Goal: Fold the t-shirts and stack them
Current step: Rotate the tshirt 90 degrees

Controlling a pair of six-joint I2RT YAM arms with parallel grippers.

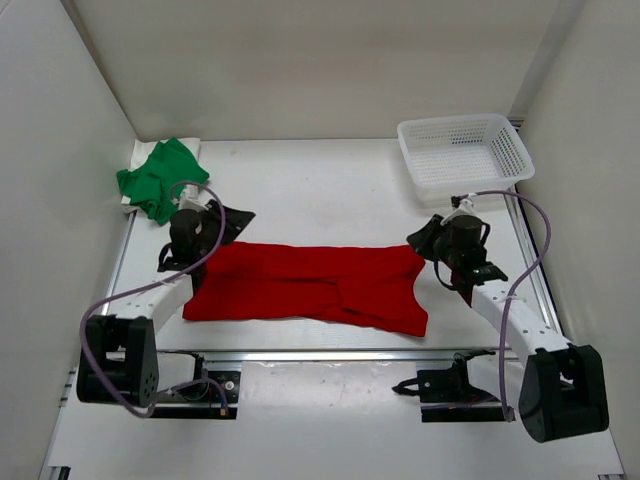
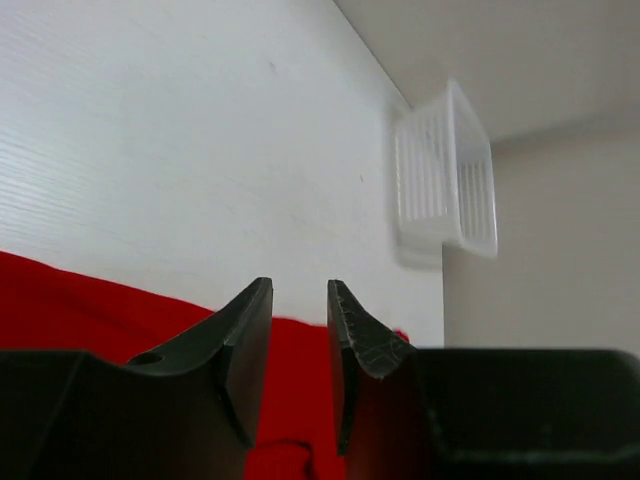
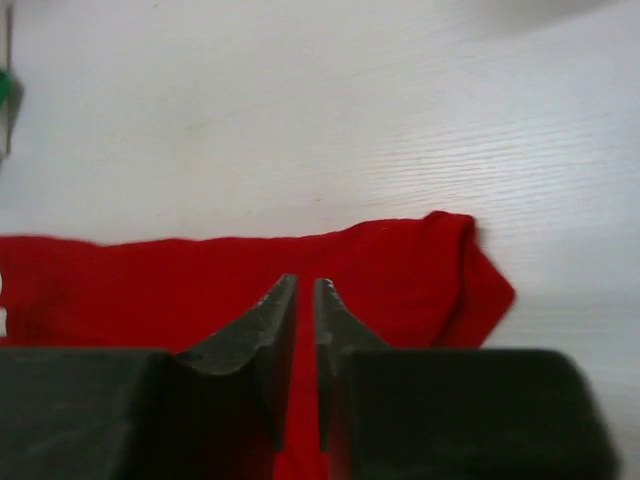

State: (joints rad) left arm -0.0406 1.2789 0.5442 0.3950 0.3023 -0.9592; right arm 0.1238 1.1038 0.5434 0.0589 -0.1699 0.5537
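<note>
A red t-shirt (image 1: 310,285) lies folded into a long band across the middle of the table. My left gripper (image 1: 207,226) hangs over its left end, and in the left wrist view the gripper (image 2: 300,292) stands open with red cloth (image 2: 90,300) showing through the gap. My right gripper (image 1: 437,241) is at the band's right end. In its wrist view the gripper (image 3: 305,287) is open by a narrow slit above the red t-shirt (image 3: 400,270). A crumpled green t-shirt (image 1: 160,178) rests on a cream-white one (image 1: 192,147) at the back left.
A white mesh basket (image 1: 465,150) stands at the back right corner and also shows as the basket (image 2: 445,180) in the left wrist view. White walls close in the table on three sides. Metal rails run along the table's side edges.
</note>
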